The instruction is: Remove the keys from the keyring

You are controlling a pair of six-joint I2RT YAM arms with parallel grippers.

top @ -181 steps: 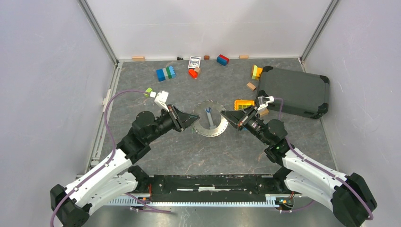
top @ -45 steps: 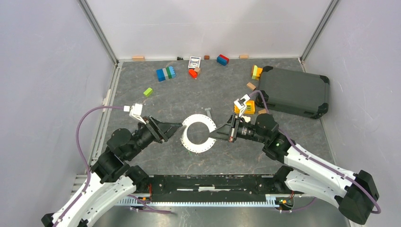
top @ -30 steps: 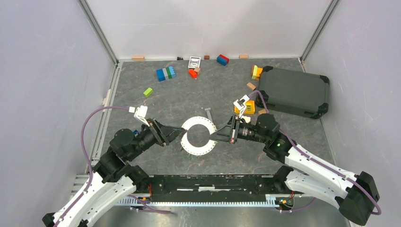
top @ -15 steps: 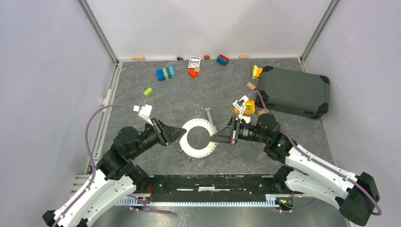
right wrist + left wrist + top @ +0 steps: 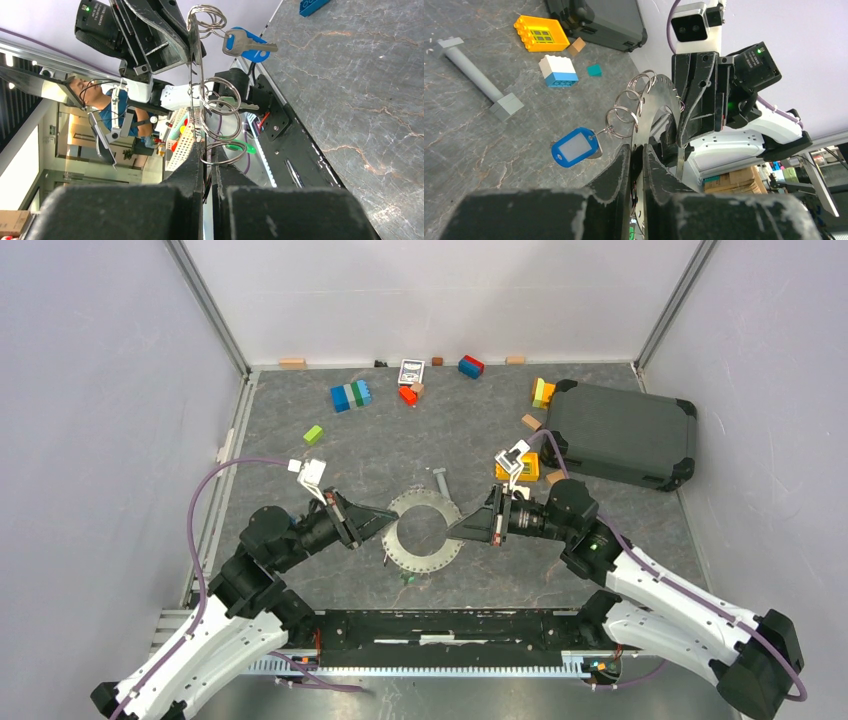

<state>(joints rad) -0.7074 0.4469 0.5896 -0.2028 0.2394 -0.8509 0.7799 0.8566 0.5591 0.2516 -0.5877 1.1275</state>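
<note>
Starting big: grey case at 2 o'clock on the table. Perforated metal disc sits mid-table between the arms, left gripper jaws pinching its 9 o'clock rim, right gripper jaws pinching its 3 o'clock rim. Wire keyring loops thread the disc's rim holes; a silver key with blue tag hangs off one loop.
</note>
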